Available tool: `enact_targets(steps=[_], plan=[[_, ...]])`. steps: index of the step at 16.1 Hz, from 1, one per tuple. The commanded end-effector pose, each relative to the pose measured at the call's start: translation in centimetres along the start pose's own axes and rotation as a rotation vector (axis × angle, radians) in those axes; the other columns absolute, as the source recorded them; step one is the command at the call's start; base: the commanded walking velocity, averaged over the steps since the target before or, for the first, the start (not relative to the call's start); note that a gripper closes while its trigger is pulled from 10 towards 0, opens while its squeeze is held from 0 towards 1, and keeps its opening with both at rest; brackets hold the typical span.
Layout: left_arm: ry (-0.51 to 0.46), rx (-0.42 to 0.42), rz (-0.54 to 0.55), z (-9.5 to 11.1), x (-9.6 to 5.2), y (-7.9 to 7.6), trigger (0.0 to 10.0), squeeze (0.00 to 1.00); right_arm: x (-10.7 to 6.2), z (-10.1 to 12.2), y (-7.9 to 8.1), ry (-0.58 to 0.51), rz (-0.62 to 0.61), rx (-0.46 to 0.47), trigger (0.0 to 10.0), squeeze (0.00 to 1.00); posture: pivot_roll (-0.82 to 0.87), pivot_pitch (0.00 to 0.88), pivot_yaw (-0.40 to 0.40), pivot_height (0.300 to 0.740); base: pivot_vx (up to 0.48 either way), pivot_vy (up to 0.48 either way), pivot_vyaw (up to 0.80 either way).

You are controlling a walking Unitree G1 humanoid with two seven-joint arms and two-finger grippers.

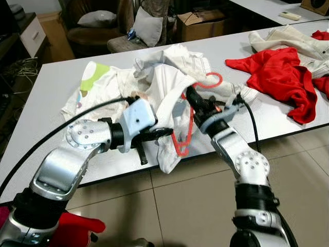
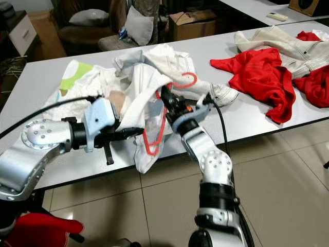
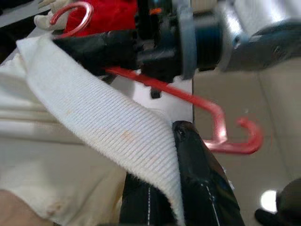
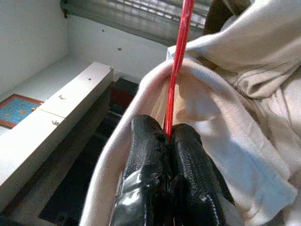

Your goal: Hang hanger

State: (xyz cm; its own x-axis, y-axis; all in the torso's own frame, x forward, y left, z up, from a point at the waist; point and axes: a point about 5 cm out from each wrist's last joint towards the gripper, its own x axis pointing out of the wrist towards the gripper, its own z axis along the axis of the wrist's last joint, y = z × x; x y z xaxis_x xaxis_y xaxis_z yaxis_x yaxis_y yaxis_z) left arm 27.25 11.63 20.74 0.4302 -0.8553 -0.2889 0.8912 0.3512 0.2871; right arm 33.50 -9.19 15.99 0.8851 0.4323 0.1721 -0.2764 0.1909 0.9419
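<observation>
We see the red hanger point(image 1: 186, 123) pinched in our closed right gripper point(image 1: 191, 98), hanging toward six o'clock at the table point(image 1: 51, 87) edge; our left gripper point(image 1: 163, 132) clamps the white shirt point(image 1: 164, 82), both arms reaching forward.

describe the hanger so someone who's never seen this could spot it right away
On the long grey table, look at the near edge where the white garment spills over. Threaded through it is the red hanger, a thin plastic frame pinched by the right gripper, unlike the soft red clothes lying farther right.
</observation>
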Motion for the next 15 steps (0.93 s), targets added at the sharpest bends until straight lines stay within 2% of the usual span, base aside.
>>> enact_targets(steps=[1, 3, 6, 9, 13, 14, 15], plan=[[-0.051, -0.031, -0.058, 0.9, 0.1, -0.8, 2.3, 0.00, 2.7, -1.4, 3.2, -0.055, 0.093, 0.068, 10.0, 0.00, -0.03, 0.000, 0.069, 0.740, 0.000, 0.000, 0.00], [-0.087, -0.112, -0.117, 1.4, 0.3, -1.7, 2.4, 0.00, 3.7, -1.1, 3.2, -0.099, 0.068, 0.083, 10.0, 0.00, -0.02, 0.000, 0.068, 0.740, 0.000, 0.000, 0.00], [-0.077, -0.167, -0.154, 1.3, 0.6, -2.6, 2.1, 0.00, 4.8, -1.0, 2.9, -0.144, 0.006, 0.094, 10.0, 0.00, -0.01, 0.000, 0.069, 0.740, 0.000, 0.000, 0.00], [-0.119, -0.217, -0.169, 2.1, 1.3, -3.0, 3.5, 0.00, 6.1, -1.3, 2.9, -0.173, -0.045, 0.106, 10.0, 0.00, -0.01, 0.000, 0.071, 0.740, 0.000, 0.000, 0.00], [-0.202, -0.301, -0.219, 3.6, 2.7, -4.1, 4.2, 0.00, 7.1, -3.2, 3.7, -0.128, -0.039, 0.076, 10.0, 0.00, -0.01, 0.000, 0.070, 0.740, 0.000, 0.000, 0.00], [-0.218, -0.306, -0.215, 3.8, 2.9, -4.2, 4.7, 0.00, 7.1, -3.7, 3.8, -0.113, -0.042, 0.070, 10.0, 0.00, -0.01, 0.000, 0.069, 0.740, 0.000, 0.000, 0.00], [-0.232, -0.293, -0.147, 4.0, 3.2, -3.6, 7.8, 0.00, 7.1, -4.0, 3.8, -0.097, -0.036, 0.061, 10.0, 0.00, -0.01, 0.000, 0.069, 0.740, 0.000, 0.000, 0.00]])
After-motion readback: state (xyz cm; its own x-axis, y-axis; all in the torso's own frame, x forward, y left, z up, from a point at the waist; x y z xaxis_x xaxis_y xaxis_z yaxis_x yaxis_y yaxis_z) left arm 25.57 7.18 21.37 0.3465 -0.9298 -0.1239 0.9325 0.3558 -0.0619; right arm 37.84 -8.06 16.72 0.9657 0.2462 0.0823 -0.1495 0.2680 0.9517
